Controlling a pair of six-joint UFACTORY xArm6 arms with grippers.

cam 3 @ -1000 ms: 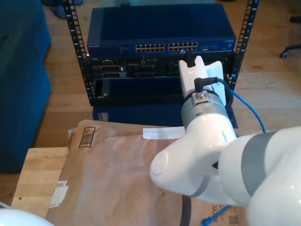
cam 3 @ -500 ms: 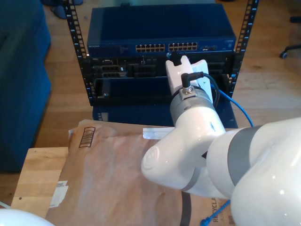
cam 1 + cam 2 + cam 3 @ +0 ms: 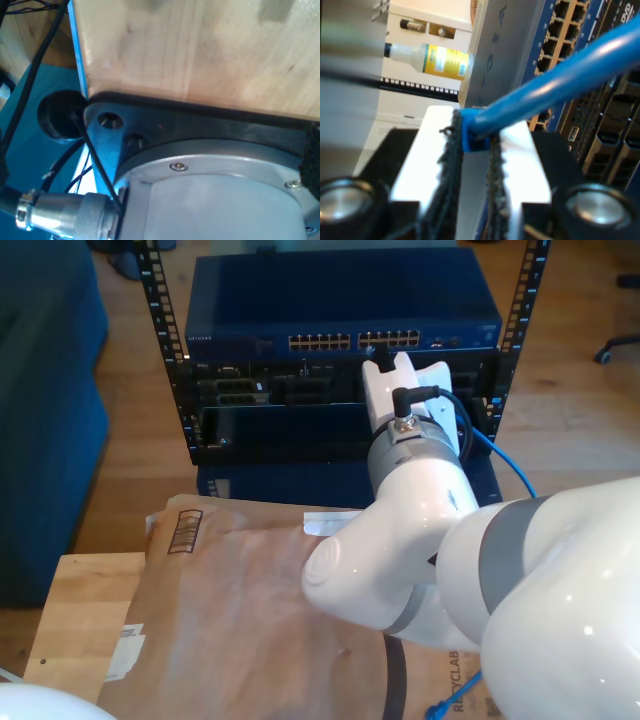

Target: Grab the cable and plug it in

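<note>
My second hand [image 3: 472, 145] is clamped on the cable [image 3: 560, 80] just behind its plug, directly before the switch ports [image 3: 355, 340]. Over the last second the arm has shifted toward the exterior view's left, nearer the ports; insertion likely follows. My first hand is open and still.

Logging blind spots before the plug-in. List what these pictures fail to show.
- Plug tip: in the second wrist view, my second gripper pinches the cable; its pads cover the connector's front.
- Target port: in the exterior view, the arm's wrist blocks part of the switch.
- First wrist view: too close, with an arm base and wood.
</note>
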